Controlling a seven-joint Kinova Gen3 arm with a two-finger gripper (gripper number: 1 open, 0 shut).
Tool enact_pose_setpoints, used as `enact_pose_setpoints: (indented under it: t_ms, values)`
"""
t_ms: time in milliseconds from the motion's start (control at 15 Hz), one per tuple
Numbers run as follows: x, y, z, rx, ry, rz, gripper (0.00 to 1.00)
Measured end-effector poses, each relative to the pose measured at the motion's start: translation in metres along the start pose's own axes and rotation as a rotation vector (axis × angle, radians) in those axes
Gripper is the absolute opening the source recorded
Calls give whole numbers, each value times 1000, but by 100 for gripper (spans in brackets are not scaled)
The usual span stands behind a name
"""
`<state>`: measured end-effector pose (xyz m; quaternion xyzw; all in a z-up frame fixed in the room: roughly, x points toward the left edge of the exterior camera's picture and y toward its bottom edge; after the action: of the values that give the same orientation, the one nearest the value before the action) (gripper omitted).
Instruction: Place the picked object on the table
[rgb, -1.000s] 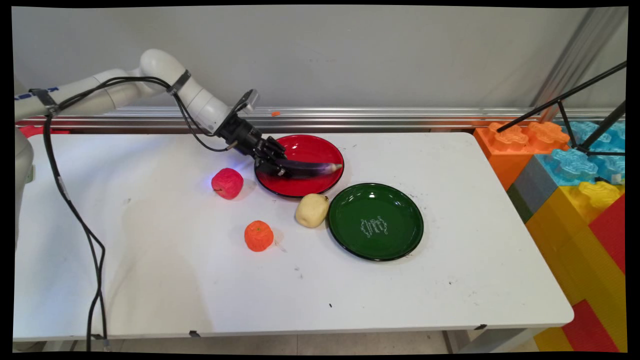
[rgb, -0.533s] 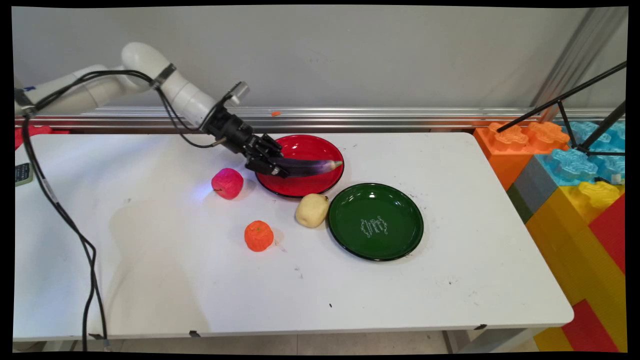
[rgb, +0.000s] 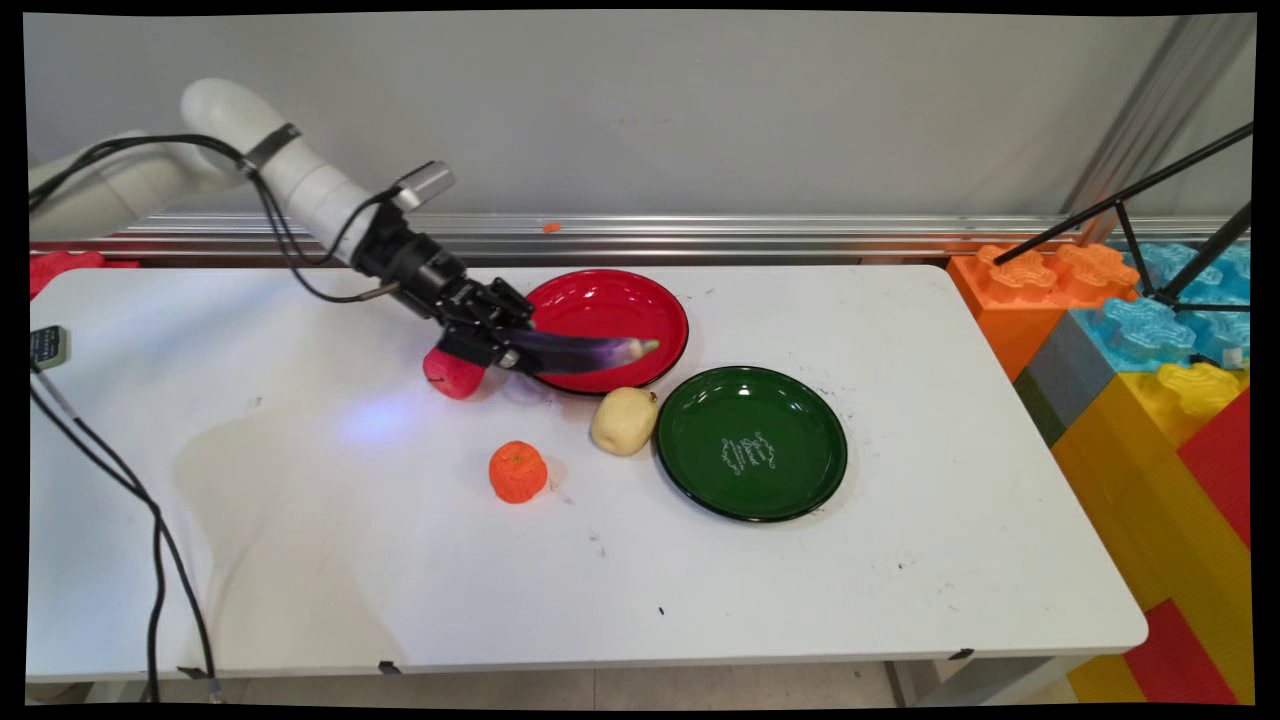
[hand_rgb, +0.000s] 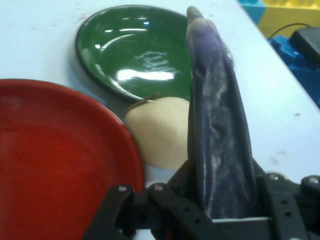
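Main view: claw (rgb: 510, 350) grips eggplant (rgb: 585, 351) above white table (rgb: 900, 520), apparently airborne.

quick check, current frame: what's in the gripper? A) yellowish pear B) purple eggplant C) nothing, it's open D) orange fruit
B: the gripper is shut on the purple eggplant, which sticks out over the red plate; the hand view shows the eggplant clamped between the fingers.
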<state>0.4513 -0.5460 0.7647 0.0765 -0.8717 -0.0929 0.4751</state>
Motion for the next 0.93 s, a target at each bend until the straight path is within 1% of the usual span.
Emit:
enact_pose_setpoints:
  t_ms: [267, 600, 933]
  values:
    - [-12, 30, -14, -65, 0, 10, 0]
    - [-30, 59, -21, -122, -8, 7, 0]
    - [-57, 81, -19, -173, -30, 0, 0]
